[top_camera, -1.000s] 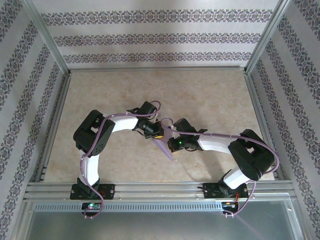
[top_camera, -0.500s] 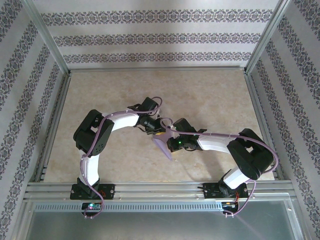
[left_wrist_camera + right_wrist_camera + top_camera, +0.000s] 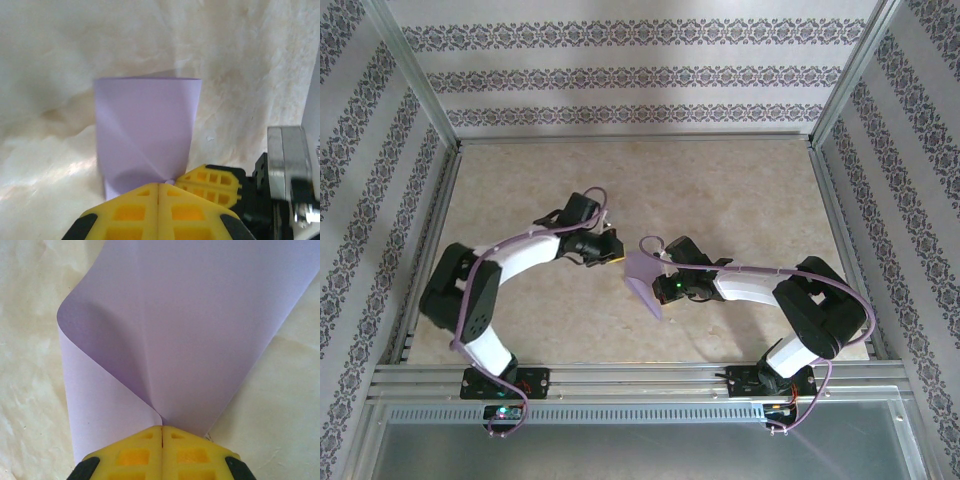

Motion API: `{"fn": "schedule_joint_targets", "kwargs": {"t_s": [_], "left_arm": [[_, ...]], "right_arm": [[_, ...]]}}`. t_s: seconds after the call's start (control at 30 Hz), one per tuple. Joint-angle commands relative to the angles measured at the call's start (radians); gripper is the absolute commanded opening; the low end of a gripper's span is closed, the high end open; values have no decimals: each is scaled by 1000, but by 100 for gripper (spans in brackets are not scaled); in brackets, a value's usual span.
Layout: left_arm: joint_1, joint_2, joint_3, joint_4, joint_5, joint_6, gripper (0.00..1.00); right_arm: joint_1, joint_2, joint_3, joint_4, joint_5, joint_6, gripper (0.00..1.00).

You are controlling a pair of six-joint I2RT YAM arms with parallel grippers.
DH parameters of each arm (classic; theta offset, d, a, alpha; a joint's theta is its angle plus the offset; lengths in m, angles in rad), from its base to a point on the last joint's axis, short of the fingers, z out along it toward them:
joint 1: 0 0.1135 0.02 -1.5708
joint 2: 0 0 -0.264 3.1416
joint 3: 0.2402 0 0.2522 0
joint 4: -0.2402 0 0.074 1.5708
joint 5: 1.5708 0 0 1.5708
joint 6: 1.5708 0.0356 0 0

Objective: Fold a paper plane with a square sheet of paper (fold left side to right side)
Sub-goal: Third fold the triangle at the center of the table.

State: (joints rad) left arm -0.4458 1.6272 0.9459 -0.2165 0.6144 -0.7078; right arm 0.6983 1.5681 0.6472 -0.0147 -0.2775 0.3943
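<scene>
Pinches the curled-over lavender paper in the tightly closed right gripper, near the middle of the table. Holds the left gripper closed, empty, just beside the paper.

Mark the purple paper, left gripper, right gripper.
purple paper [image 3: 200,330], right wrist view, flat upper face.
left gripper [image 3: 159,186], left wrist view, seam between shut fingertips.
right gripper [image 3: 162,429], right wrist view, fingertip seam pinching paper.
</scene>
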Motion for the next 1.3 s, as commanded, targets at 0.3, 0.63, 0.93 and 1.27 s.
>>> {"fn": "schedule_joint_targets", "kwargs": {"t_s": [0.3,0.63,0.93,1.27], "left_arm": [[-102,-118,-285,464,99,-247,3],[-195,18,-244,480,57,-253,2],[-209,66,-230,526,58,-271,2],[-209,102,-230,506,38,-264,2]], "right_arm": [[12,39,-1,-54,5,-4,0],[12,41,2,-62,5,-7,0],[14,46,6,-66,6,-8,0],[13,49,6,-67,9,-9,0]]}}
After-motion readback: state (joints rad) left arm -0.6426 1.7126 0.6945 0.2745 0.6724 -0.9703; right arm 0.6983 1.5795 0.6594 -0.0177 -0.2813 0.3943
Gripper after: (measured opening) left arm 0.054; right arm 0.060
